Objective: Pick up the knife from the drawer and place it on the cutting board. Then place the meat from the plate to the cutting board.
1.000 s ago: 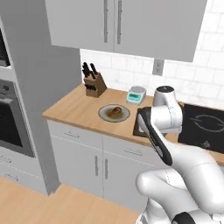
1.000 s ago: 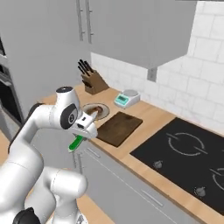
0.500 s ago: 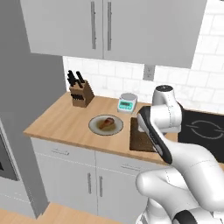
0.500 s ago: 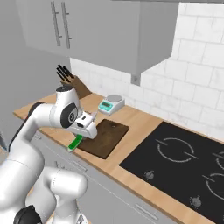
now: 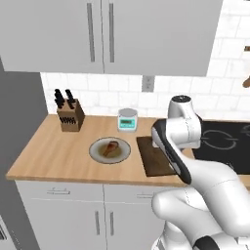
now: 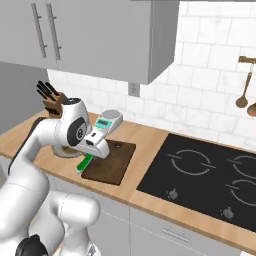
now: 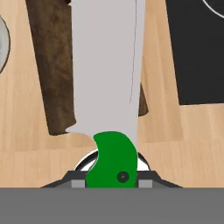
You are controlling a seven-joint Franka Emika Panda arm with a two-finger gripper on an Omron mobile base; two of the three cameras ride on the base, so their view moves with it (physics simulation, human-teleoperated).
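Gripper (image 6: 89,153) clenched on the knife (image 6: 85,162) by its green handle, held above the near edge of the cutting board (image 6: 111,161); blade (image 7: 107,65) reaching out over the board; meat (image 5: 110,148) lying on the plate (image 5: 95,152), left of the board.

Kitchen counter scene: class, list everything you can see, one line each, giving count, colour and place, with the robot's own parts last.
knife: one, green handle, held above the board's near edge
cutting board: one, dark brown, counter centre
plate: one, grey rim, left of the board
meat: one, reddish-brown, on the plate
knife block: one, wooden, black handles, by the wall
scale: one, grey-green, by the wall
hob: one, black, right of the board
end effector: one, white, shut on the knife
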